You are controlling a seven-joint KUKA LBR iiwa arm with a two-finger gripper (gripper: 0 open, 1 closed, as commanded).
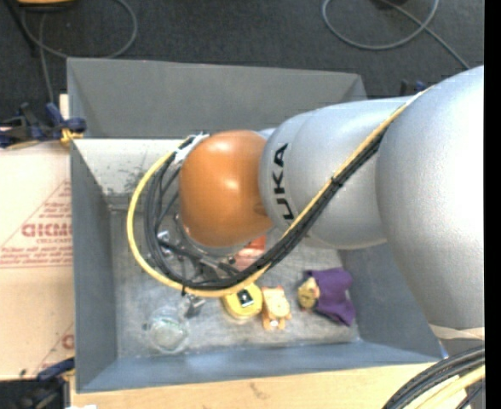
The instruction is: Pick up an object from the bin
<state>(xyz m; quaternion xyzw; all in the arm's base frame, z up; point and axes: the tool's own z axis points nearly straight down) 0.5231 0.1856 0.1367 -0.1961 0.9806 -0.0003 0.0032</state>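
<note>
My gripper [191, 303] reaches down into the middle of the bin, mostly hidden under the arm's orange cover. Just to its right, near the bin's front wall, lies a yellow tape measure [243, 302]. A small orange and white toy [274, 308] lies beside the tape measure. Front left of the gripper sits a clear, crumpled plastic piece [167, 332]. A pink thing [250, 248] peeks out from under the arm, behind the tape measure.
A purple figure with a yellow head [327, 295] lies at the front right of the bin. The arm and its cables cover the bin's centre and right side. Bare floor shows along the left wall.
</note>
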